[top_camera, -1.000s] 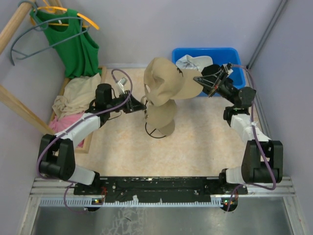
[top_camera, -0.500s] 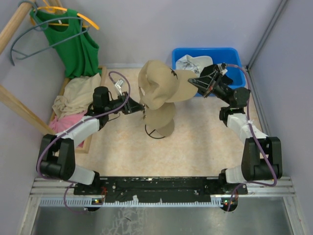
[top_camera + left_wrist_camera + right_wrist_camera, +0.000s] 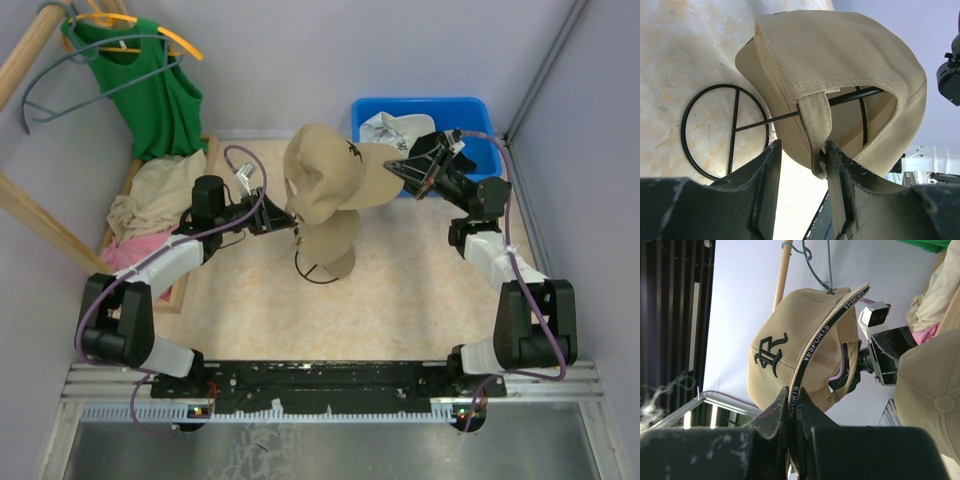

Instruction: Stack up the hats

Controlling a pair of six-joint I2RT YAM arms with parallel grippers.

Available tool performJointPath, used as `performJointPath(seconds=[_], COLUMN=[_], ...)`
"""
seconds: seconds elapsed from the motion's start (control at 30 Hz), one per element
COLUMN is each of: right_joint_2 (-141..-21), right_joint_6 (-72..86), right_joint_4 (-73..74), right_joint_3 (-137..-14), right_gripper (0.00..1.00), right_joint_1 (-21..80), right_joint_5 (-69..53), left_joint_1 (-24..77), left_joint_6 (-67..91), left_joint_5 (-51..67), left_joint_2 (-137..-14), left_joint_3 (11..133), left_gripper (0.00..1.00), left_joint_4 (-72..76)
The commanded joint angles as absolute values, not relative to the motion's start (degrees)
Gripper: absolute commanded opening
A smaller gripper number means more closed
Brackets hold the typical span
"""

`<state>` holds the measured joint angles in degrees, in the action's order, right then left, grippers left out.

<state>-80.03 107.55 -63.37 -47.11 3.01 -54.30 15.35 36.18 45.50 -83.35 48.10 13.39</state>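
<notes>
Step in hand: the upper tan cap is held in the air between both arms, directly above the lower tan cap. That lower cap is seated on the wire stand. The placing is judged under way and not yet finished.

Left claw: the left gripper is opening around the back strap, one finger on either side. No firm hold is seen there.

Right claw: the right gripper is pressed together on the brim, with the lettered edge pinched between the fingers.

Heading: the brim is pointed to the robot's right, toward the blue bin. The strap is turned to the left.

Long axis: it runs from strap to brim across the table, gripper to gripper, with the brim end set a little farther back.

Next move: a joint lowering by both arms is called for, with the crown's hollow kept over the lower crown. Only then should both grips be let go. The lower cap's brim direction cannot be made out, so alignment must be checked.

Left to stack: a white cap is seen lying in the bin.
</notes>
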Motion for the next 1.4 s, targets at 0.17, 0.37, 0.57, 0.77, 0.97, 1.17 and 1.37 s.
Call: performJointPath(seconds=[0.17,0.37,0.57,0.77,0.97,1.17,1.37], right_joint_2=[-79.2,-79.3,-79.5,-79.4,-79.5,-79.6,-79.3], right_joint_6=[106.7,106.7,107.0,107.2,107.2,107.3,107.4], right_joint_4=[-65.7,-66.0,-66.7,-66.8,-67.1,-67.0,-66.6], right_joint_3=[-47.0,-46.5,-46.1,-46.1,-45.6,-45.7,-45.8], right_gripper=[0.00,0.00,0.00,0.00,0.00,0.00,0.00], right_joint_1=[3.2,3.2,3.2,3.2,3.2,2.7,2.3], right_joint_5=[-54.1,-54.1,-54.0,-54.2,-54.1,-55.1,-55.4], left_joint_1=[15.9,15.9,15.9,15.9,15.9,15.8,14.9], left_joint_6=[37.1,37.0,34.8,34.7,33.5,31.2,29.4], left_joint_5=[44.3,43.2,42.0,42.4,41.2,39.3,38.2], left_joint_2=[-80.6,-78.9,-78.9,-79.3,-78.4,-77.9,-77.9], left_joint_3=[51.8,55.4,55.8,54.9,54.9,54.0,50.8], left_gripper=[0.56,0.60,0.50,0.49,0.19,0.05,0.00], left_joint_4=[8.7,6.3,3.1,2.8,1.1,-1.0,-1.4])
